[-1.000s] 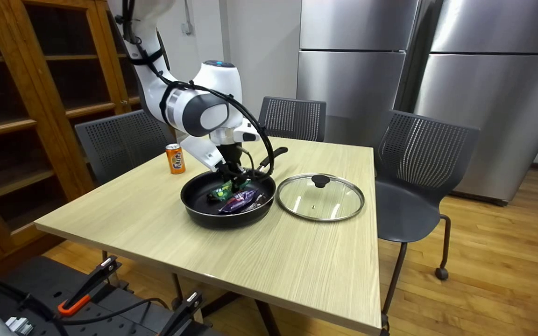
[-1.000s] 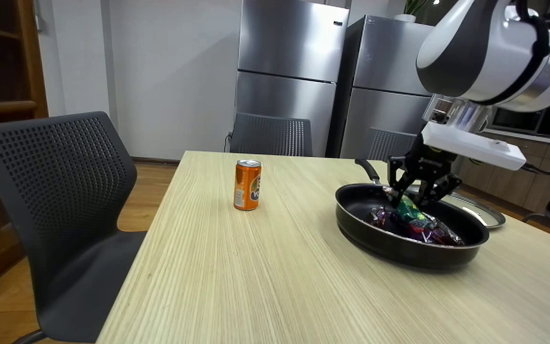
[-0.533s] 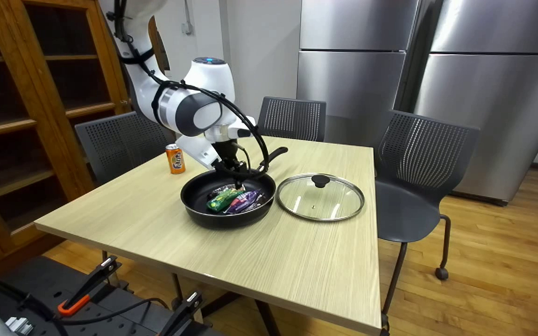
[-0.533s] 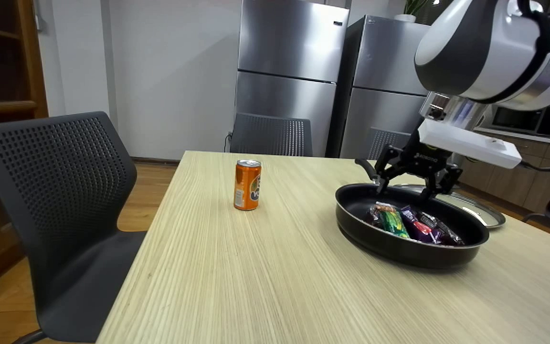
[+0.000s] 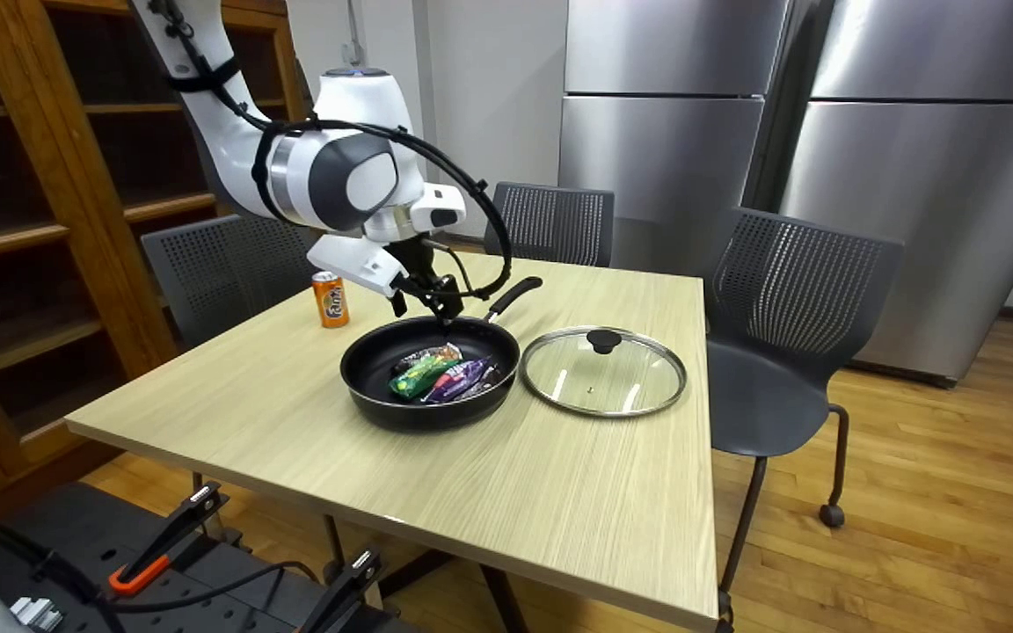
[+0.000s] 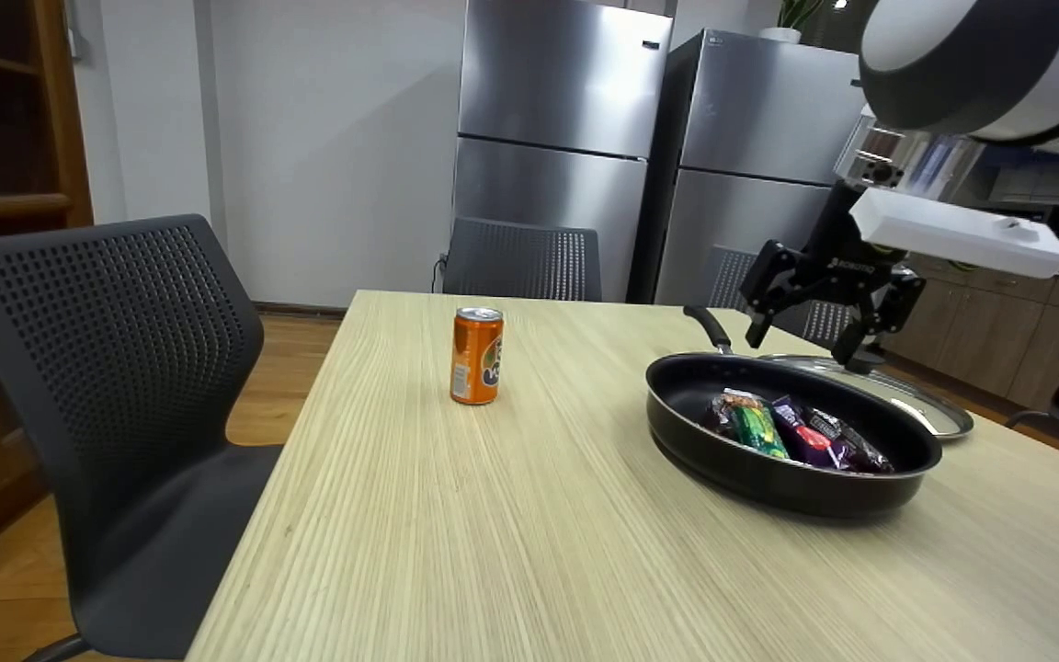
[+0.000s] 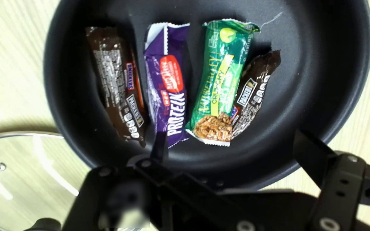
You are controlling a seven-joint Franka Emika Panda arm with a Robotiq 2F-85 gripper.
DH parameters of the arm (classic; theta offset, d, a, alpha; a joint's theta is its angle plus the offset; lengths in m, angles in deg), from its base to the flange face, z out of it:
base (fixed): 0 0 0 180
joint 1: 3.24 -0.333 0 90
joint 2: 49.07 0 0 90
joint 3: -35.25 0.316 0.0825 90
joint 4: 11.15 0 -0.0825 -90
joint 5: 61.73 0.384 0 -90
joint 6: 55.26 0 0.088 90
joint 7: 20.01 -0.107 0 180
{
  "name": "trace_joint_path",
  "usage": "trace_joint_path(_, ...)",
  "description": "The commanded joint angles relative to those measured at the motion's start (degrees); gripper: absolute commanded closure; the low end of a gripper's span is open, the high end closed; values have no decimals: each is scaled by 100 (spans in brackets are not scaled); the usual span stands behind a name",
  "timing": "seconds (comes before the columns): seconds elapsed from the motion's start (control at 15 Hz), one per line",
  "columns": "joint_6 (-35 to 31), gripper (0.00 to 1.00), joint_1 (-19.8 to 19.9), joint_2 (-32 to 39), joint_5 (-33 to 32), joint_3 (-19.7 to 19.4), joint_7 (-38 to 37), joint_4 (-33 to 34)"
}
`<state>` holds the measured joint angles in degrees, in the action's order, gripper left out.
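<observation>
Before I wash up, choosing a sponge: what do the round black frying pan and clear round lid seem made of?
Round black frying pan: likely metal, dark satin coating; its edge shines silvery. Clear round lid: glossy, probably glass; streaked reflections, pale wood-grained tabletop visible through it; shiny silver rim looks metallic.

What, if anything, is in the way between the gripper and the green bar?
Nothing visible: the open gripper hangs higher than the pan, the green bar lies uncovered inside, and the glass lid rests beside the pan.
</observation>
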<state>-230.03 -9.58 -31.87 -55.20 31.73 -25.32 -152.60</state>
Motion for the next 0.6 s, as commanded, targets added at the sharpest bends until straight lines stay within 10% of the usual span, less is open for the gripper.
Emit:
trace_joint_path(0.0,300,0,-216,-656,-555,-511,-258,-312)
trace_joint_path(0.53,338,0,321,-800,-932,-567,-75,-147)
